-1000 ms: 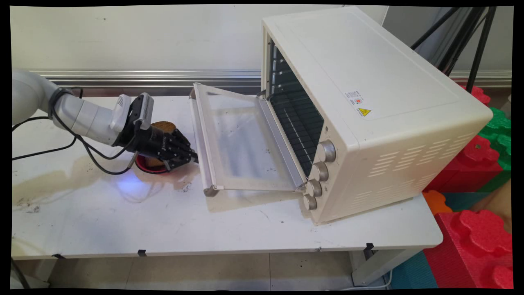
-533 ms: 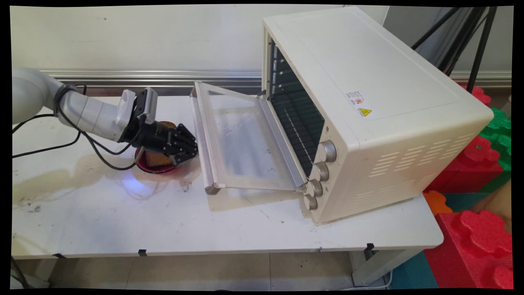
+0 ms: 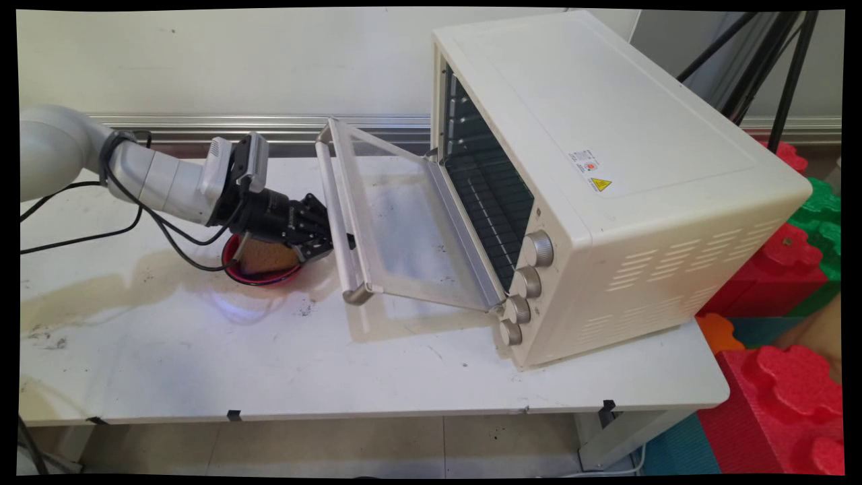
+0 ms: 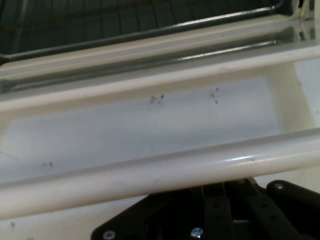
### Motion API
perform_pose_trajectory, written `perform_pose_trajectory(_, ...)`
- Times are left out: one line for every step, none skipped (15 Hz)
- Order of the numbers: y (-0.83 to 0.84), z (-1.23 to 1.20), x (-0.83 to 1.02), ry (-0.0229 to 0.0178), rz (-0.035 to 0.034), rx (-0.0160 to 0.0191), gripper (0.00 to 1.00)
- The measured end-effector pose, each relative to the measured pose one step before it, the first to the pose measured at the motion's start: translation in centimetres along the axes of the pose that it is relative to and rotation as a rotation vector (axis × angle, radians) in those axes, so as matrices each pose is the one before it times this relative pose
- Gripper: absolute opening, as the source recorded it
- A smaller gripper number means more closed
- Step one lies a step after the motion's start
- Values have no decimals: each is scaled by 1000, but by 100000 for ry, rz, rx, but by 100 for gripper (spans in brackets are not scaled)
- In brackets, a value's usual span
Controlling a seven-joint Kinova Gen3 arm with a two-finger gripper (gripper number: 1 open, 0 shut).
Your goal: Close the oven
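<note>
Gripper (image 3: 335, 237): black, at the left middle of the main frame, pressed up against the underside of the door handle; its fingers are visible beside the bar in the main view, and the jaws are clenched.
Oven door (image 3: 397, 222): glass panel in a cream frame, hinged at its lower edge on the oven front, half raised and tilted; it seems to rest on the gripper, which would explain why it does not lie flat.
Door handle (image 3: 340, 212): long cream bar along the free edge of the door, touching the black linkage.
Toaster oven (image 3: 606, 182): cream box at the right of the frame, cavity open, with dark racks and four knobs (image 3: 522, 289) down the front.
Red bowl (image 3: 262, 266): on the bench just below the gripper, holding a slice of bread (image 3: 266, 256); it is left of the door, apart from it.
Bench (image 3: 269, 364): white, stained near the bowl.
Main view only: the bowl, the bread, the door's tilt and the whole oven.
Both views: the handle (image 4: 160, 172), the door glass (image 4: 150, 120) and the oven rack.
</note>
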Motion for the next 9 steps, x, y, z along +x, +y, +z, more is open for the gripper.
perform_pose_trajectory(-23, 71, 284, 715, 2, 55, 0)
perform_pose_trajectory(-58, 93, 234, 496, 82, -35, 0)
perform_pose_trajectory(-38, 77, 289, 695, -2, 63, 0)
perform_pose_trajectory(-47, 82, 217, 451, 67, -11, 0)
perform_pose_trajectory(-36, 83, 283, 622, -17, 57, 0)
perform_pose_trajectory(4, 10, 152, 389, -83, 125, 0)
perform_pose_trajectory(-30, 102, 286, 593, 17, 39, 0)
perform_pose_trajectory(-19, 90, 194, 380, 22, 6, 0)
perform_pose_trajectory(-28, 138, 273, 518, -28, -27, 0)
